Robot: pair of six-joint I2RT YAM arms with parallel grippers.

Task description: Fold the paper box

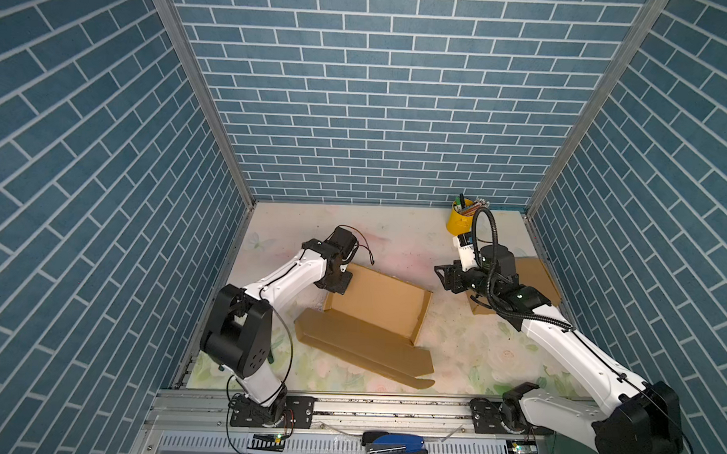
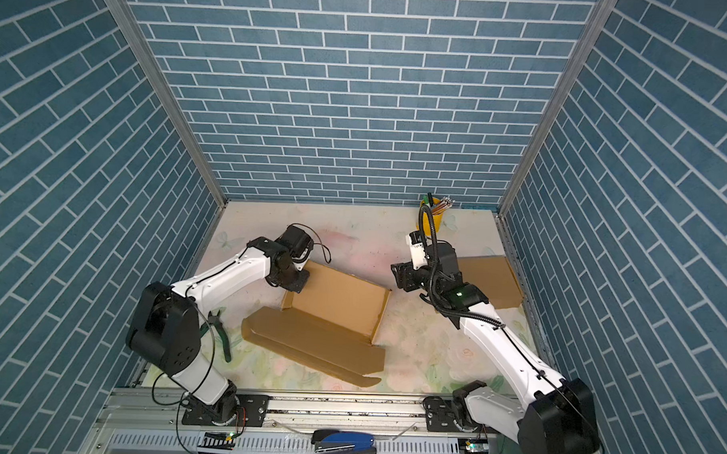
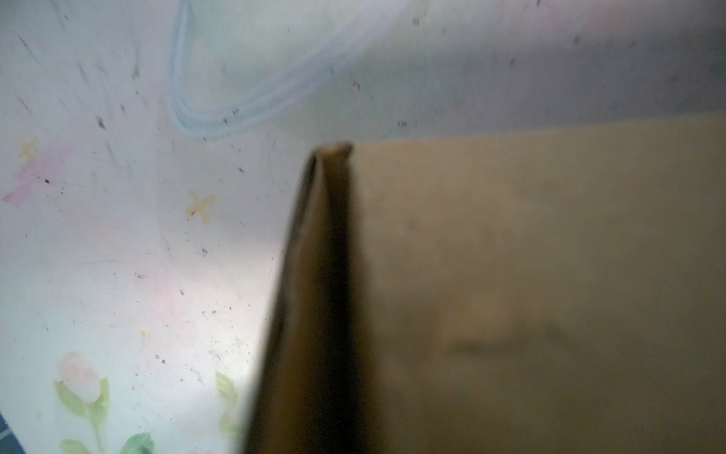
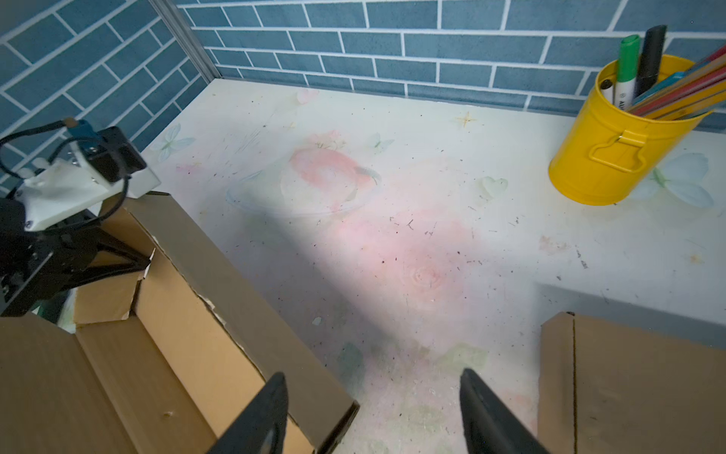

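Both top views: mounted high over the near edge, tilted down toward the back wall; nearly identical, whole tabletop in frame. Left wrist cam: right up against a raised wall of the paper box, blurred, tabletop beside it. Right wrist cam: low over tabletop, faces back corner; shares paper box, left tool, pen cup with top views.

Only one legible mark for you to log, in the right wrist view: black letters run along the white barrel of the green-capped marker standing in the yellow tin. They read "AU", possibly "ALU". The tin's rim hides the rest.
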